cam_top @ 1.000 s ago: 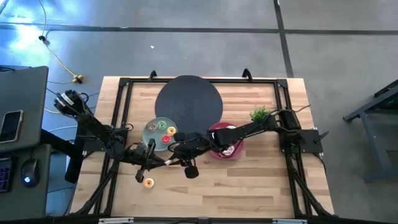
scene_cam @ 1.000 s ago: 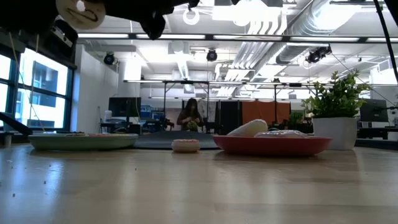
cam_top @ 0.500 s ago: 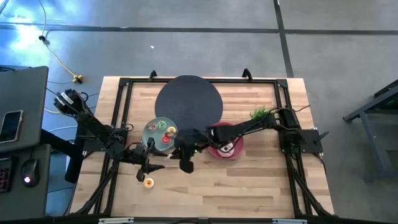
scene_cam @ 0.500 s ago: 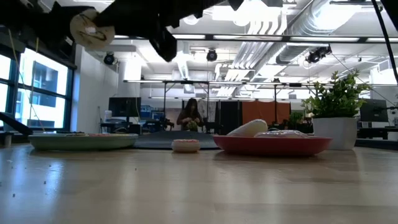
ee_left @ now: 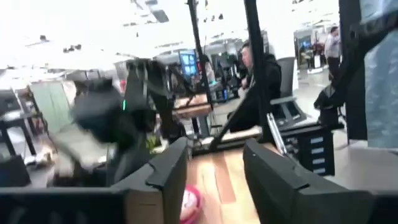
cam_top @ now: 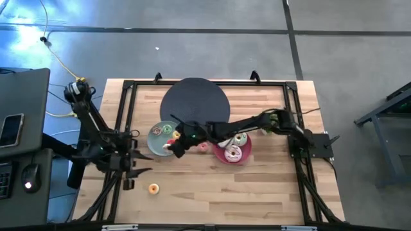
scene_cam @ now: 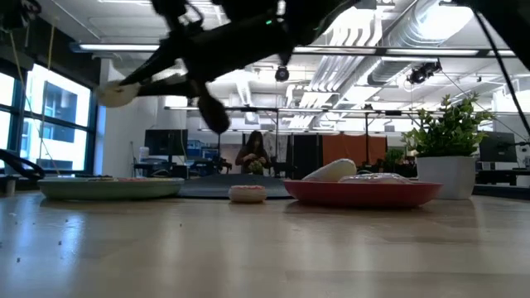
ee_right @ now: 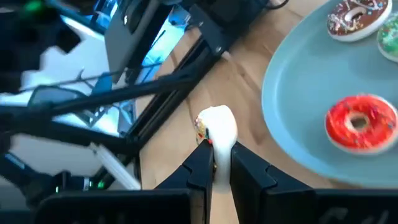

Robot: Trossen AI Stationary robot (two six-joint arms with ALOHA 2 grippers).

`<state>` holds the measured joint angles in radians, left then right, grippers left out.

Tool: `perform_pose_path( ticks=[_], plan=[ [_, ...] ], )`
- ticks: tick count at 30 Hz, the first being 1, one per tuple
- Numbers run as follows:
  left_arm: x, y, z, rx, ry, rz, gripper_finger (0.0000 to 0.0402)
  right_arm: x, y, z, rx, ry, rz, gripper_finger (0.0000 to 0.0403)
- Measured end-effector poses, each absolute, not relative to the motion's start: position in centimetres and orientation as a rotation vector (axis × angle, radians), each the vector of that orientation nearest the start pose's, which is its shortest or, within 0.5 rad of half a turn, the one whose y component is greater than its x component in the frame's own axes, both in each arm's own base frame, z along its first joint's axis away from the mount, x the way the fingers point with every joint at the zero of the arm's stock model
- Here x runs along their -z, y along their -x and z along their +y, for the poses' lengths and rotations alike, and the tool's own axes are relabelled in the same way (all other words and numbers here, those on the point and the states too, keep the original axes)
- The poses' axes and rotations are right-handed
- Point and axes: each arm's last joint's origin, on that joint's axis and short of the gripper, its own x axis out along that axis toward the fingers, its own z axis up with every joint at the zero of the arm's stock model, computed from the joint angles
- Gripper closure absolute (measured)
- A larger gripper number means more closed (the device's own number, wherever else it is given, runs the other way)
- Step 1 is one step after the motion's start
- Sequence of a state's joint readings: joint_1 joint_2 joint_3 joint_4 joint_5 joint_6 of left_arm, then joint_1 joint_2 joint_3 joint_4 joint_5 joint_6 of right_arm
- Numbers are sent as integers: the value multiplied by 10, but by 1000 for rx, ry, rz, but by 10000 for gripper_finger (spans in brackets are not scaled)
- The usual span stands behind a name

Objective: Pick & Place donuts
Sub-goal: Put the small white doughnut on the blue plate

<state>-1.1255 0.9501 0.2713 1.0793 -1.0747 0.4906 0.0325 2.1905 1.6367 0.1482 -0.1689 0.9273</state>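
Right arm reaches across the bench, its hand (cam_top: 172, 146) hanging over the near edge of the grey-green plate (cam_top: 156, 136); fingers pinched tight on a white-iced donut (ee_right: 217, 127), held on edge between the tips. From table height the same donut (scene_cam: 120, 93) shows well up in the air, above the plate (scene_cam: 110, 189). This reads as the carry step, with the drop-off not yet made. The plate already has a red donut (ee_right: 360, 121), a chocolate one (ee_right: 357, 15) and a sliver of a green one (ee_right: 389, 40) at the frame edge, so the free room looks to be the bare near side. Next move, as I judge it: shift a little further over the plate, come down, then let the fingers part so the ring falls flat rather than rolling off the rim. Other donuts wait elsewhere: three on the pink plate (cam_top: 221, 154), a small pink one (cam_top: 203, 147) on the wood between the plates, a small orange one (cam_top: 153, 188) alone toward the front of the bench. Left arm is drawing back and up toward the left edge of the bench, its hand (ee_left: 214, 180) spread apart and empty.
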Motion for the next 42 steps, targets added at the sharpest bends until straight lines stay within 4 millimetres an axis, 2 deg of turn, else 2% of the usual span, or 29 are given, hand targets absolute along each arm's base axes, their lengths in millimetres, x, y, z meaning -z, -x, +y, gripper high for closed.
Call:
perform_pose_path(
  ticks=[6, 9, 12, 15, 19, 23, 27, 33, 42],
  plan=[
    [-284, -73, -129, -5, -233, -250, 295, -187, -535, 24, 71, -881, 572, 363],
    [-305, -65, -122, -18, -298, -265, 303, -188, -546, 18, 114, -831, 611, 358],
    [-324, -58, -116, -14, -360, -282, 305, -187, -553, 6, 165, -800, 624, 355],
    [-337, -55, -116, -16, -429, -269, 305, -176, -556, -5, 200, -812, 648, 357],
    [-351, -55, -116, -26, -494, -260, 305, -169, -556, -8, 193, -839, 652, 357],
    [-359, -54, -115, -29, -540, -254, 305, -162, -554, -4, 189, -831, 675, 342],
    [-360, -54, -113, -29, -551, -253, 305, -164, -556, 4, 186, -807, 653, 318],
    [-361, -54, -112, -28, -546, -253, 305, -148, -559, 7, 197, -866, 660, 293],
    [-360, -54, -113, -19, -524, -250, 305, -154, -558, 4, 241, -694, 645, 261]
  ],
)
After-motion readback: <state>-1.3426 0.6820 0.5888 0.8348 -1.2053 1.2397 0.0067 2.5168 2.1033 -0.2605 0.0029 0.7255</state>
